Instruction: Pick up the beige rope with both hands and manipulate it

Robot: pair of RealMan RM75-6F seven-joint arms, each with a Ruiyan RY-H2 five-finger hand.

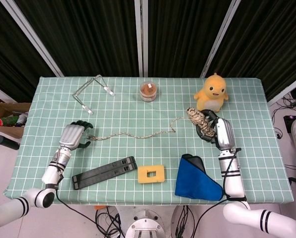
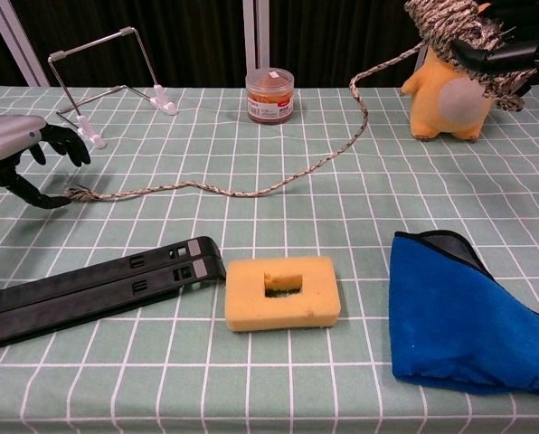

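Roughly halfway, by the look of it. Right hand closed round the bundled end of the beige rope, coil lifted clear of the surface just in front of the yellow duck toy; in chest view that bundle sits high at top right, w/ fingers wrapped round it. From the coil, rope drops down and runs left across the green check cloth in a loose wavy line, mid-section lying flat, frayed tail ending at far left.

Left hand down at that tail: fingers apart, holding nothing, one fingertip touching or just beside the frayed end. Can't tell whether contact is actually made; no pinch visible.

So: one end picked up, other end not yet gripped. Left to do, prob.: close left hand on the tail, raise it, then work the rope between both hands.

Nearby but not involved: black folded bar and yellow sponge block in front of the rope, blue cloth at right, wire stand and small jar behind.
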